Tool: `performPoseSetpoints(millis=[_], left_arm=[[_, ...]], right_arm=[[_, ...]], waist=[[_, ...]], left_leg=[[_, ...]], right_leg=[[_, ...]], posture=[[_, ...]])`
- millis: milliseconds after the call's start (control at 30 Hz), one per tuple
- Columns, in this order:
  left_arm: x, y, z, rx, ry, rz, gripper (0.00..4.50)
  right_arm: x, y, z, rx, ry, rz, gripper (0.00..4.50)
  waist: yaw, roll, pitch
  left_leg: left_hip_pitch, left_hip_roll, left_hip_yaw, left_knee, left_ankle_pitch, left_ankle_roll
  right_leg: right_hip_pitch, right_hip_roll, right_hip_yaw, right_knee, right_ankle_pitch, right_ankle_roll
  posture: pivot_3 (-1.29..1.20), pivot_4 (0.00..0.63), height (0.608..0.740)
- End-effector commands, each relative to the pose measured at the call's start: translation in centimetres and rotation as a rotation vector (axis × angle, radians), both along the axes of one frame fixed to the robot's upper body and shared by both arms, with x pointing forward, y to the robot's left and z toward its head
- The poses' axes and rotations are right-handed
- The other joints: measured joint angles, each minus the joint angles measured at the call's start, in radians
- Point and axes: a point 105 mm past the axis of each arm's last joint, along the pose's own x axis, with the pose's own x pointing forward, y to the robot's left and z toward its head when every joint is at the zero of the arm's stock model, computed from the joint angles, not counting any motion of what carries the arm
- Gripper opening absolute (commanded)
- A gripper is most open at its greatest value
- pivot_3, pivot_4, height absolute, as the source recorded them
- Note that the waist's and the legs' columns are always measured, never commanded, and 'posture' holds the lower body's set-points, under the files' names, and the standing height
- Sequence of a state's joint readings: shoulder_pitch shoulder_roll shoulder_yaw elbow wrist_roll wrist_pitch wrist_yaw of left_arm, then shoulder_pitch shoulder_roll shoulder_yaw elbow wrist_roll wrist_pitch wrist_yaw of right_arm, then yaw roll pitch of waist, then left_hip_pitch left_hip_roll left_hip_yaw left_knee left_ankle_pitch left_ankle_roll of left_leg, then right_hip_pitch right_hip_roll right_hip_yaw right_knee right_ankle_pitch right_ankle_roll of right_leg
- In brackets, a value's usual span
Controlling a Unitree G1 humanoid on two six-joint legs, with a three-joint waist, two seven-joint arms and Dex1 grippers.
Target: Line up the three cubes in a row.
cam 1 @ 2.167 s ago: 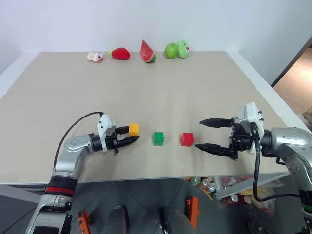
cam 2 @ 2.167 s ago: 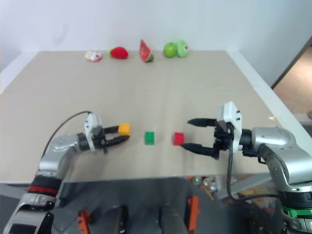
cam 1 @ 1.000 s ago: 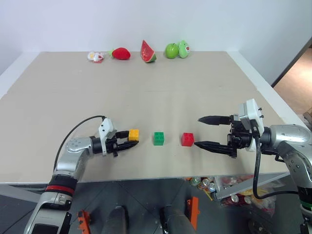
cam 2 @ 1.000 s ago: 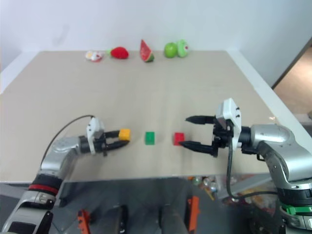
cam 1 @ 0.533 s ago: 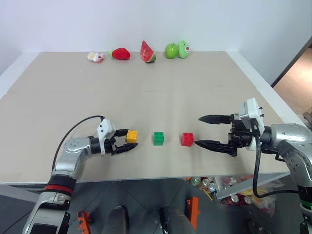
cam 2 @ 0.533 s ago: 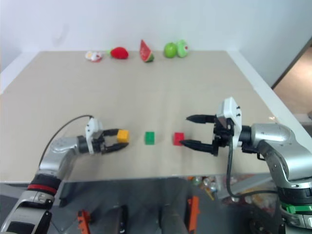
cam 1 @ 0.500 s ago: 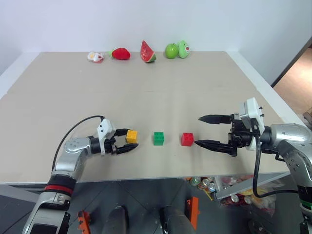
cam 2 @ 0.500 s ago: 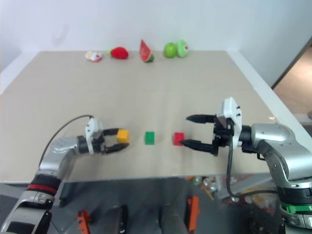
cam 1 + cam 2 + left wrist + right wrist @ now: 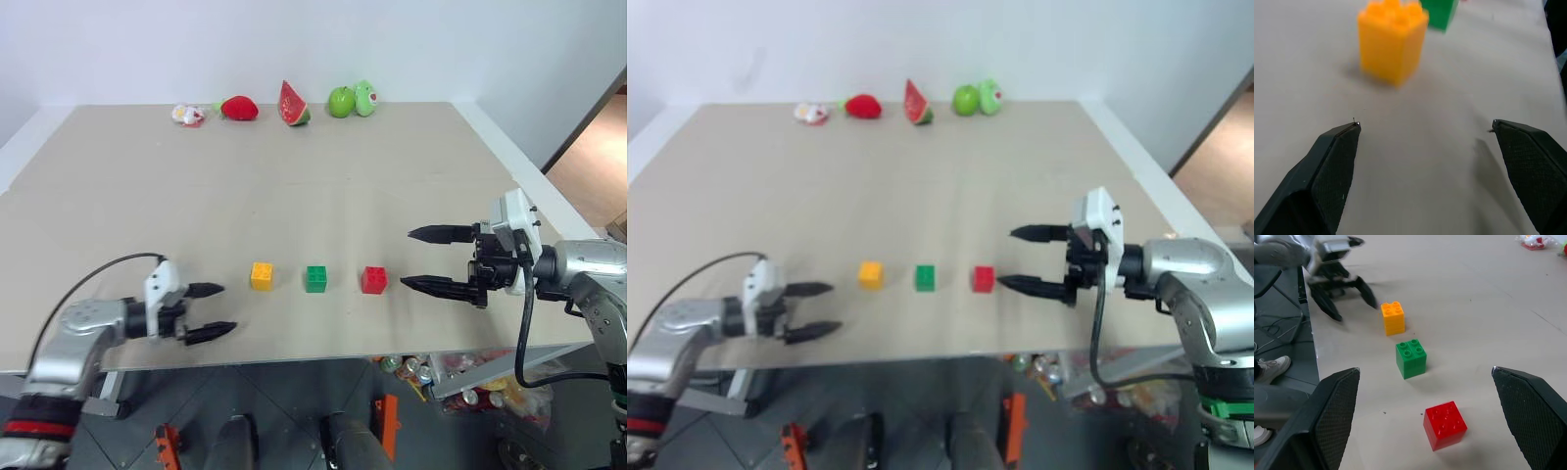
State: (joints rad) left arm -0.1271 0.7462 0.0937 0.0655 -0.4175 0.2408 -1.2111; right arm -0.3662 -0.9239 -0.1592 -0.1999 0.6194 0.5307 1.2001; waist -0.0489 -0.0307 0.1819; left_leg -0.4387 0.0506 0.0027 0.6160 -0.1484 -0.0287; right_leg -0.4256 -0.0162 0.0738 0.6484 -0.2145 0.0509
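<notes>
Three cubes in a row across the desk [image 9: 323,186]

Yellow-orange cube [image 9: 262,275], green cube [image 9: 315,278] and red cube [image 9: 373,279] run left to right, studs up; left tool [image 9: 214,311] and right tool [image 9: 423,259] gape wide, empty.

Bare table [image 9: 323,206] all round the cubes [image 9: 315,278] — toy fruits [image 9: 294,103] far off.

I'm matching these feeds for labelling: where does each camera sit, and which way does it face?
Head pair: on the head, looking forward and down over the table; both arms and open claws, left claw, right claw, flank the cubes.
Left wrist: behind its own claw's fingers, facing the yellow cube.
Right wrist: behind its own fingers, facing the red cube and the green cube.
Shared: all show the yellow and green cubes.
</notes>
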Motion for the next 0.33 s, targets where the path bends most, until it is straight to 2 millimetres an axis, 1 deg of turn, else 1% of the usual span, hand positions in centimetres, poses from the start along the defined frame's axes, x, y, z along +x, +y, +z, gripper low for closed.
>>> performPoseSetpoints(millis=[33,100,167,233,333], left_arm=[[-0.3,3.2,1.0,0.007,0.064,0.155,4.46],[-0.5,4.1,1.4,0.005,0.08,0.206,4.46],[-1.0,4.4,1.6,0.009,0.069,0.219,4.46],[-1.3,4.1,1.4,0.035,0.048,0.208,4.46],[-1.7,3.3,1.4,0.011,0.065,0.18,4.46]], right_arm=[[-0.1,-1.4,0.7,-0.011,-0.03,-0.042,4.49],[-0.1,-2.2,0.1,-0.003,-0.005,-0.074,4.49],[0.1,-3.3,-1.0,-0.003,0.029,-0.118,4.49],[0.4,-3.9,-2.0,0.003,0.052,-0.155,4.49],[0.7,-3.6,-2.2,0.022,0.052,-0.157,4.49]], waist=[[0.0,0.0,0.0],[0.0,0.0,0.0],[0.001,0.0,0.0],[0.001,0.0,0.0],[0.002,0.0,0.0]], left_leg=[[0.0,0.0,0.0,0.0,0.0,0.0],[0.0,0.0,0.0,0.0,0.0,-0.001],[0.0,-0.002,0.003,0.0,-0.002,-0.003],[0.0,-0.002,0.004,0.0,-0.002,-0.003],[0.0,-0.001,0.007,0.0,-0.003,-0.004]], right_leg=[[0.0,0.0,0.0,0.0,0.0,0.0],[0.0,-0.001,-0.001,0.0,0.0,0.0],[-0.001,-0.005,-0.001,-0.001,0.0,0.0],[-0.001,-0.006,-0.001,-0.001,0.0,0.0],[-0.001,-0.008,-0.001,-0.003,-0.001,0.0]], posture=[[0.0,0.15,0.74],[0.0,0.15,0.74],[0.0,0.15,0.74],[0.0,0.15,0.74],[0.0,0.15,0.74]])
